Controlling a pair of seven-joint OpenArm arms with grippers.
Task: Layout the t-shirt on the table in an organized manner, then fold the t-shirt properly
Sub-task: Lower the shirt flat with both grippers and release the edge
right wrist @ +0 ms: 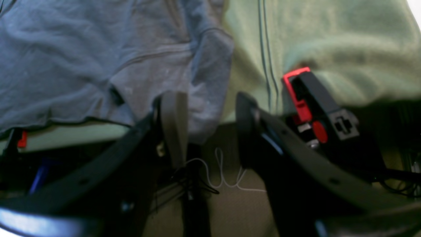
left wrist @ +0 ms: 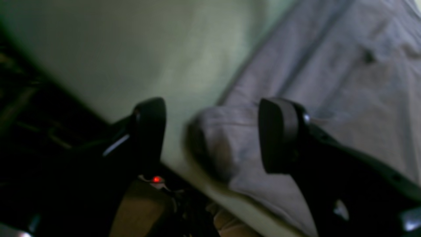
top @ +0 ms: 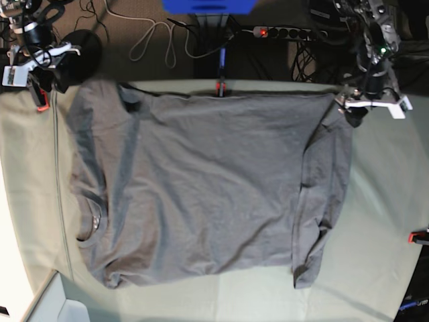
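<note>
Desk [top: 382, 201]: large, flat, draped in pale grey-green creased cloth, pinned at the edges by small red clamps [right wrist: 297, 95].

T-shirt [top: 208, 188]: dark grey, soft wrinkled cotton, spread nearly flat across the desk middle, collar toward the base view's left, hem folded over toward its right, one edge along the far desk edge.

Left end effector [left wrist: 212, 135]: open, jaws apart, straddling a bunched shirt corner at the desk edge without clamping it.

Right end effector [right wrist: 207, 128]: released, jaws apart, a hanging shirt corner between them, ungripped.

Probable step: moving the left end effector in to grip the shirt corner. Recommended: flatten the turned-over hem and the overhanging corners before folding.
</note>
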